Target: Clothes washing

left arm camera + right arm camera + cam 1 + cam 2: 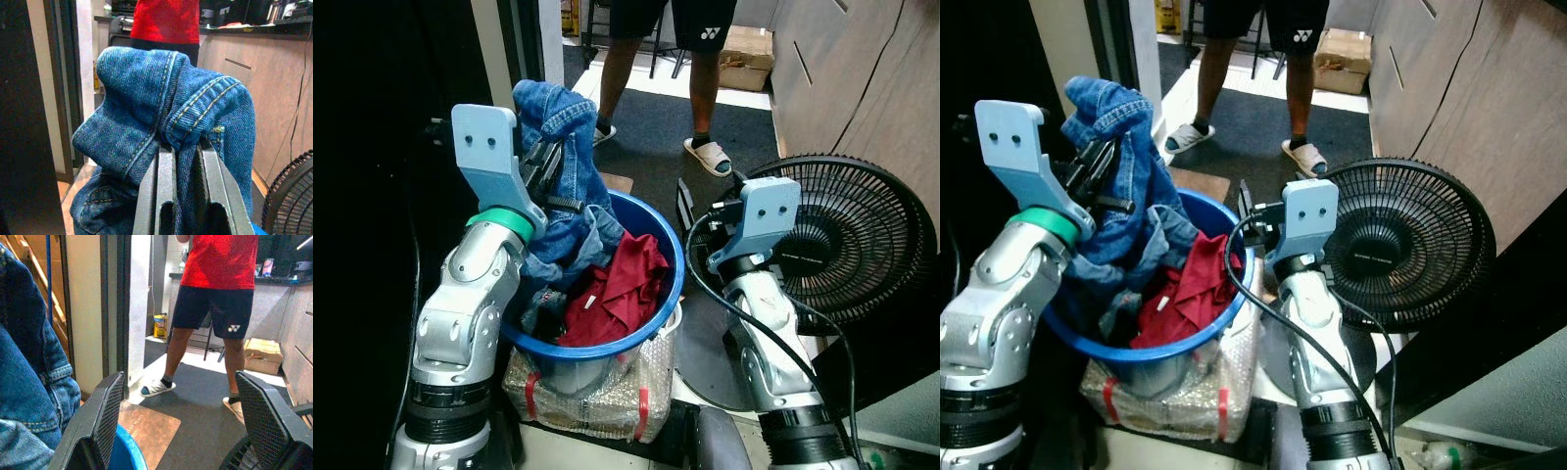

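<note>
A pair of blue jeans (570, 186) hangs over a round blue laundry basket (656, 325), partly lifted out of it. My left gripper (544, 163) is shut on a bunched fold of the jeans (166, 93) above the basket's left side; denim drapes over both fingers (164, 181). A dark red garment (625, 282) lies in the basket beside the hanging denim. At the basket's right rim my right gripper (181, 399) stands open with nothing between its fingers (105, 409), pointing towards the doorway.
A black floor fan (858, 235) stands close to my right arm. The basket rests on a bubble-wrapped bundle (607, 394). A person in dark shorts and slippers (658, 59) stands on the dark mat ahead. Wooden cabinets (862, 69) line the right; a cardboard box (746, 61) lies far back.
</note>
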You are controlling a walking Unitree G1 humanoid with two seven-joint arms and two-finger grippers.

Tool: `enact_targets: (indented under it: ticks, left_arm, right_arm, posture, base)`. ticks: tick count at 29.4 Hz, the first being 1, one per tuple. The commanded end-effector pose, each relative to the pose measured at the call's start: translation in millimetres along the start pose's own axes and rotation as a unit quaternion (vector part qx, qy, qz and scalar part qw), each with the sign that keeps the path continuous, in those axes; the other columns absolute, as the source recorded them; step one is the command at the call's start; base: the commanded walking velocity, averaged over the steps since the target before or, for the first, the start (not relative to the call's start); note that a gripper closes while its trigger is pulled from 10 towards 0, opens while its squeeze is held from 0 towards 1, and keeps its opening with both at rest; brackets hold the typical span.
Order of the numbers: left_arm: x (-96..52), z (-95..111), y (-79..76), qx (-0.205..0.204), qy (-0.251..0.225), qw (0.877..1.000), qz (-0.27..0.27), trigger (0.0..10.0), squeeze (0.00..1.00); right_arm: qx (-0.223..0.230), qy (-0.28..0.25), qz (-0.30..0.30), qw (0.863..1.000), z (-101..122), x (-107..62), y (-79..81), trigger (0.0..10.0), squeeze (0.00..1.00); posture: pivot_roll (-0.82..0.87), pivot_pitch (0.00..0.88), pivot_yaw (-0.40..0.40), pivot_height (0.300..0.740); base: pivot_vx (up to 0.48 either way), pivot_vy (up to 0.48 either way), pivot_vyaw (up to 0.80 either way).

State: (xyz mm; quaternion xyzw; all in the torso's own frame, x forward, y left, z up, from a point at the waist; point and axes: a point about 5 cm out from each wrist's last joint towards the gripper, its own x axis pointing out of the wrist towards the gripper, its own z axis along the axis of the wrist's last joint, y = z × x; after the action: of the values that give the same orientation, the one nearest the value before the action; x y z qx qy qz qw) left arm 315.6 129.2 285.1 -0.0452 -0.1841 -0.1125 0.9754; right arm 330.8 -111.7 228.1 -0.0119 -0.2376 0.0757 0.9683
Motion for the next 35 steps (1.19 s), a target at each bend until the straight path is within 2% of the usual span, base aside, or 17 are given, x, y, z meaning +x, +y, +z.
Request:
enact_targets:
  ticks: [1, 12, 35]
  left_arm:
    - [2.8, 11, -6.8, 0.004, -0.029, 1.000, -0.010, 10.0, 0.00]
    - [2.5, 0, -14.1, 0.002, -0.007, 1.000, -0.016, 10.0, 0.00]
    - [3.0, -9, -12.0, 0.005, 0.007, 1.000, -0.009, 10.0, 0.00]
  right_arm:
    - [-0.003, 0.008, -0.004, 1.000, -2, 0.3, -2.2, 10.0, 0.00]
    - [-0.014, 0.013, -0.005, 1.000, 0, -1.6, -4.6, 10.0, 0.00]
    - [-0.018, 0.015, -0.003, 1.000, -1, -0.7, -3.6, 10.0, 0.00]
  posture:
    - [0.10, 0.039, -0.036, 0.508]
    - [0.09, 0.034, -0.018, 0.543]
    - [0.09, 0.036, -0.020, 0.603]
  base:
    - [0.000, 0.000, 0.00]
    - [0.000, 0.000, 0.00]
    - [0.000, 0.000, 0.00]
